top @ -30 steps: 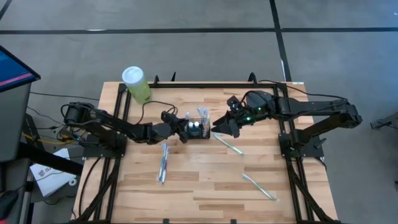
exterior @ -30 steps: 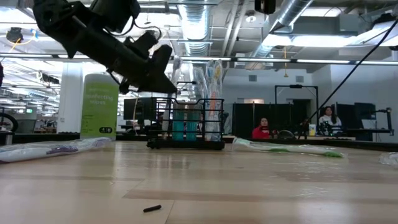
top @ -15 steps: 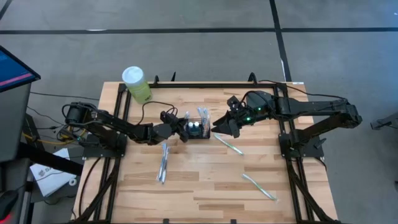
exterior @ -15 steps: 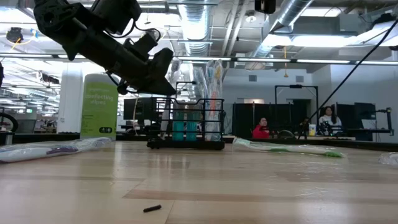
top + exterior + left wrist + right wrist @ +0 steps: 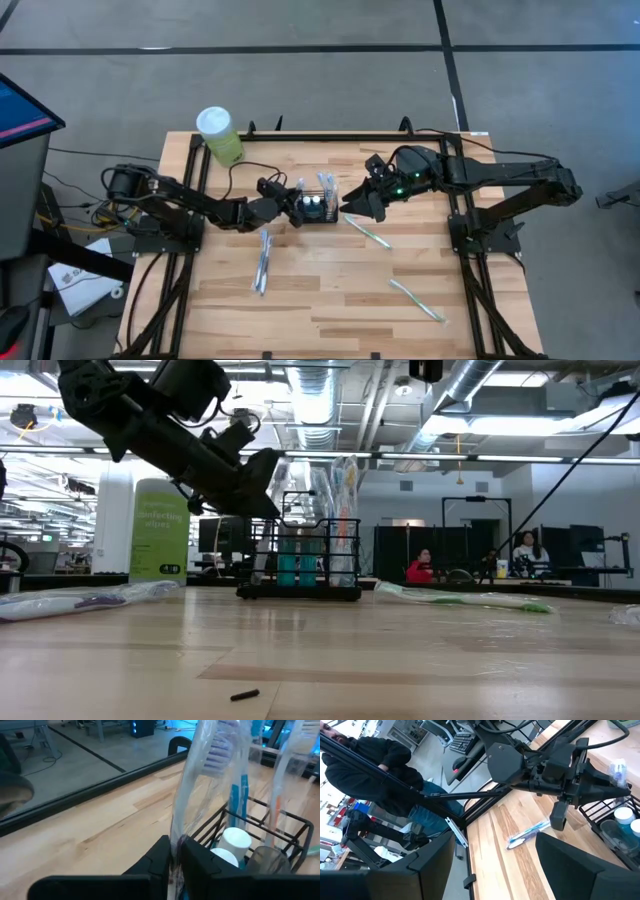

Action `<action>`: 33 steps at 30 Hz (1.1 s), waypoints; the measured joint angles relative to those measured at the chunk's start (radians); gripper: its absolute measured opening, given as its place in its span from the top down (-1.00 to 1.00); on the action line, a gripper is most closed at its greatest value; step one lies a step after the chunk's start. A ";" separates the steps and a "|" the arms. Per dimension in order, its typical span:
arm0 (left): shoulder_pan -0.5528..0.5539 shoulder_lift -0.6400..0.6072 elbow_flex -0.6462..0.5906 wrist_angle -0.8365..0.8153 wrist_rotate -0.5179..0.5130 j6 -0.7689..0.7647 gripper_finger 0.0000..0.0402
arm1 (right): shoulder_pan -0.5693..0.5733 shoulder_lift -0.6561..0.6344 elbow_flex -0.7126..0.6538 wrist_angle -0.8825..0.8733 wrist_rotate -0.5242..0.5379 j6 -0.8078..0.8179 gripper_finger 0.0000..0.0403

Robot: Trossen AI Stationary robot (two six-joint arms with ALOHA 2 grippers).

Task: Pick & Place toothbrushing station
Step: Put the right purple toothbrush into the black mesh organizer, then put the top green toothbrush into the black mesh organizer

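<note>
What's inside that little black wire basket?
The caddy holds wrapped toothbrushes standing upright and white-capped tubes. Its floor is hidden beneath them.

A grey floor (image 5: 320,60) crossed by dark lines surrounds the wooden table (image 5: 330,290). Beyond it, ceiling ducts (image 5: 470,405) and strip lights hang overhead (2 seated people (image 5: 422,568) far behind).

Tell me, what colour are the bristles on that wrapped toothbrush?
Purple, on the wrapped toothbrush; clearest in the left wrist view.
</note>
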 joint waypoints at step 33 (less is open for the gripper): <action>0.002 -0.014 -0.001 0.002 0.102 -0.098 -0.30 | 0.001 0.000 0.000 -0.001 0.000 -0.003 -0.34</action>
